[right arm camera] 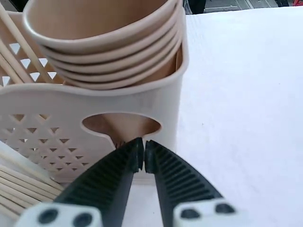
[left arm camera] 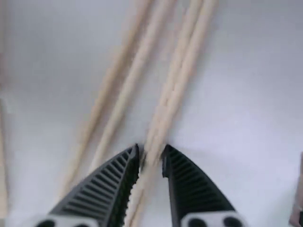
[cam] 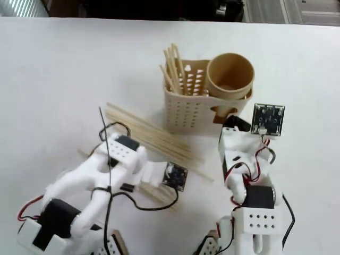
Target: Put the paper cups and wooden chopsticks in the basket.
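A beige perforated plastic basket (cam: 186, 109) stands upright on the white table (cam: 64, 64), beyond both arms. A nested stack of tan paper cups (cam: 230, 74) sits in its right end, rims above the wall. A bunch of upright wooden chopsticks (cam: 172, 66) leans in its left end. More loose wooden chopsticks (cam: 154, 135) lie flat on the table just in front of the basket, fanned in a slanted row that runs under the left arm. The left hand (left arm camera: 151, 150) is down at the table, its dark ribbed fingers (left arm camera: 113, 184) clenched around a couple of these loose sticks, with others lying beside it. The right hand (right arm camera: 143, 144) sits low, just in front of the basket's end wall, near the handle cut-out. Its fingers are closed almost tip to tip, with nothing between them.
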{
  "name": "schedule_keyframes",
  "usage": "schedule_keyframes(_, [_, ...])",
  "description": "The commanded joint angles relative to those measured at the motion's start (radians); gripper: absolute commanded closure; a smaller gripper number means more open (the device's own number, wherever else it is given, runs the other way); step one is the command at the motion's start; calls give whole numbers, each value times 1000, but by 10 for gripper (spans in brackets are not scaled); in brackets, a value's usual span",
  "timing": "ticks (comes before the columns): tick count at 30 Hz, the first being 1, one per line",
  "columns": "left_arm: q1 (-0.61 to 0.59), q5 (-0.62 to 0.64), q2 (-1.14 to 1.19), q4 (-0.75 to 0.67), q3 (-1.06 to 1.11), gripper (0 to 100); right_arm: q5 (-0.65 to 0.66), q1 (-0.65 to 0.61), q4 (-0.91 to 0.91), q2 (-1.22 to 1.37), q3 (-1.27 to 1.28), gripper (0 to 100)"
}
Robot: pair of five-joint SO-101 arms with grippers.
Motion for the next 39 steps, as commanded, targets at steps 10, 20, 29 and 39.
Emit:
schedule_keyframes(10, [10,31,-10,-9,-11,979,-8,13,-21,-19,-29,981])
schedule_keyframes(20, [-18,84,-297,244,-130,979,-14,27,-22,-19,-29,981])
schedule_keyframes(29, [-140,86,-653,321,-189,979,-15,56,-19,-19,-44,981])
schedule_keyframes(39, [-289,230,-704,402,-632,979,-15,56,-19,-19,-44,981])
